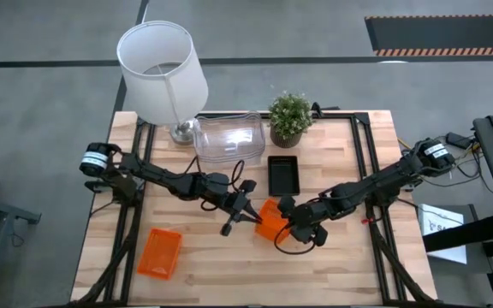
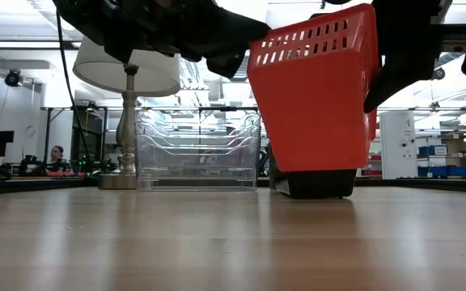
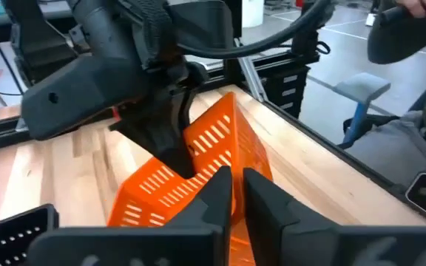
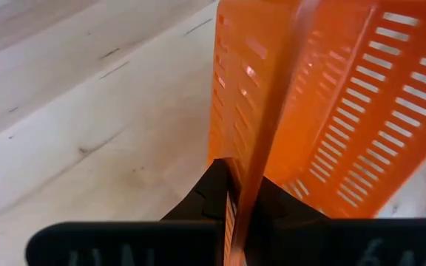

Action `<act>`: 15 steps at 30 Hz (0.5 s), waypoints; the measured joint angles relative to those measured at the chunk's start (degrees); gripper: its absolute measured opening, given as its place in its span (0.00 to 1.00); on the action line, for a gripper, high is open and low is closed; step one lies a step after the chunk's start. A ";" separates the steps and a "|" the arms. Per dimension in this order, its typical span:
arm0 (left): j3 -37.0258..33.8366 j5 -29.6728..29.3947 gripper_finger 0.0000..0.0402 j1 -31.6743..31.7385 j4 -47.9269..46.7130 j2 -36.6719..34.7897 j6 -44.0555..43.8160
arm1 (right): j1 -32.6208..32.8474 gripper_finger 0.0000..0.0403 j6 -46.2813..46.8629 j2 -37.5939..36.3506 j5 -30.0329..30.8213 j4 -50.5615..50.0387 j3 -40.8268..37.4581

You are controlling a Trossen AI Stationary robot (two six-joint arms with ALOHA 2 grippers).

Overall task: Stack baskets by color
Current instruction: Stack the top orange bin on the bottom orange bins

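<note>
Lifted clear of the wooden table (image 1: 332, 257), a red-orange perforated plastic basket (image 2: 318, 97) hangs tilted between both arms, nearest the low camera. Right gripper (image 4: 244, 193) is clamped on one wall of this basket, its dark fingers pinching the orange rim. Left gripper (image 3: 237, 185) meets the opposite edge with its fingers drawn nearly together on the rim. From above, the held basket sits near the table's middle, just in front of a black perforated plastic basket (image 1: 283, 174) lying flat. A second red-orange perforated basket (image 1: 160, 252) rests well apart toward the front left corner. Clear plastic baskets (image 1: 228, 137) stand nested at the back, between a white lampshade on a metal stand (image 1: 162, 68) and a small potted green plant (image 1: 290, 117)
</note>
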 joint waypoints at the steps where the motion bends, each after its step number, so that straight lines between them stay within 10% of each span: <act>1: 0.00 0.19 0.02 0.01 -0.02 0.00 0.03 | 0.00 0.02 0.00 0.02 -0.01 0.02 0.00; 15: 0.19 0.57 0.00 0.19 -0.02 0.04 -0.17 | -0.15 0.22 4.29 -0.10 1.06 -0.45 0.02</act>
